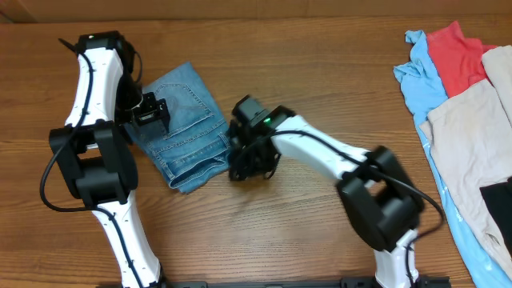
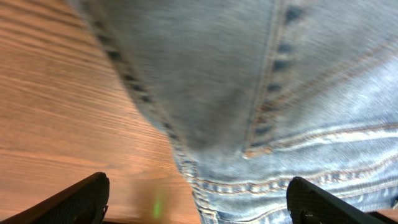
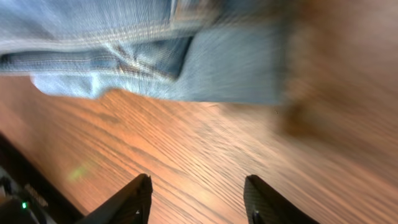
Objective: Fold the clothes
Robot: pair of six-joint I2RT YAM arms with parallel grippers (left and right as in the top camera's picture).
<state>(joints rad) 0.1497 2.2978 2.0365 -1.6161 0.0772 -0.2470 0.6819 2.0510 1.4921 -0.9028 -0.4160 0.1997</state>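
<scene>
The light blue denim jeans (image 1: 186,128) lie folded into a compact bundle on the wooden table, left of centre. My left gripper (image 1: 150,112) hovers over the bundle's left edge, open and empty; its wrist view shows the denim seam and pocket stitching (image 2: 298,112) between the spread fingers (image 2: 198,205). My right gripper (image 1: 250,164) is just off the bundle's right edge, open and empty, above bare wood (image 3: 198,202); the jeans' folded edge (image 3: 155,62) lies ahead of it.
A pile of other garments lies at the right edge: a light blue one (image 1: 420,76), a red one (image 1: 456,52) and a beige one (image 1: 480,136). The table's front edge runs along the bottom.
</scene>
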